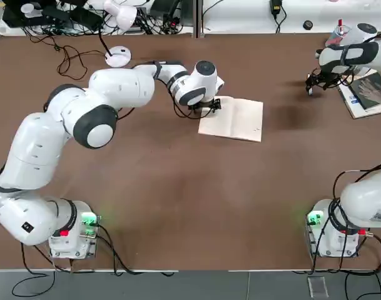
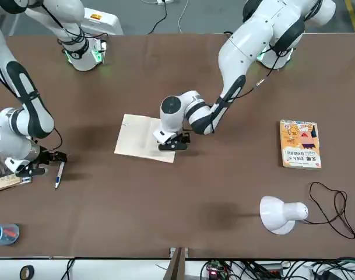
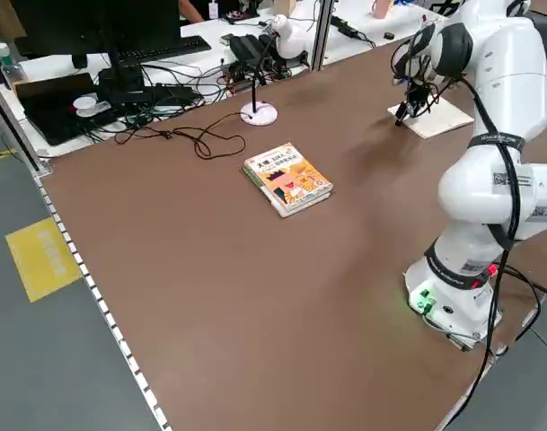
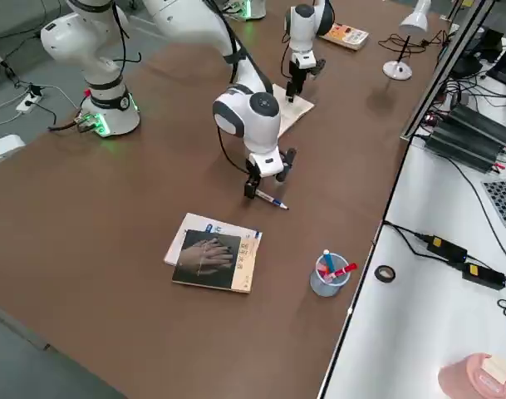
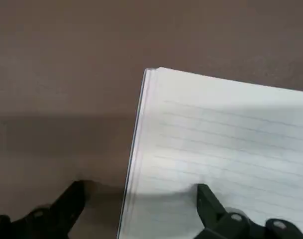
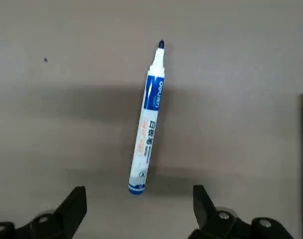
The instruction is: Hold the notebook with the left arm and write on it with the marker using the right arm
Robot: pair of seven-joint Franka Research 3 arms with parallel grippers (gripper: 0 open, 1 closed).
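top view: the open notebook [image 1: 243, 119] lies flat on the brown table [image 1: 177, 187], a little right of the middle in width and toward the far side, with pale pages up. the left arm [image 1: 37, 150] reaches over from the near left, and its pincer, the left gripper [image 5: 141, 191], is at the notebook's left edge. in the left wrist view its two fingers stand wide apart, one over the lined page and one over the table outside the edge, with nothing pinched between them.

the right arm [image 1: 359, 55] reaches to the far right of the table, well apart from the notebook. its pincer, the right gripper [image 6: 140, 190], hovers beside the marker [image 6: 147, 119] with fingers spread wide and holding nothing. the marker lies on the table, a white pen with a blue band, a blue rear end and a dark tip.

just right of the right gripper is a book with a hand on its dark cover [image 4: 209, 259], resting on a white book [image 4: 194, 224]. a clear cup [image 4: 329, 278] with coloured pens [image 4: 342, 272] stands beyond, near the far edge. on the left side of the table lies an orange picture book [image 2: 300, 144], with a white lamp [image 2: 276, 216] farther off toward the far edge.
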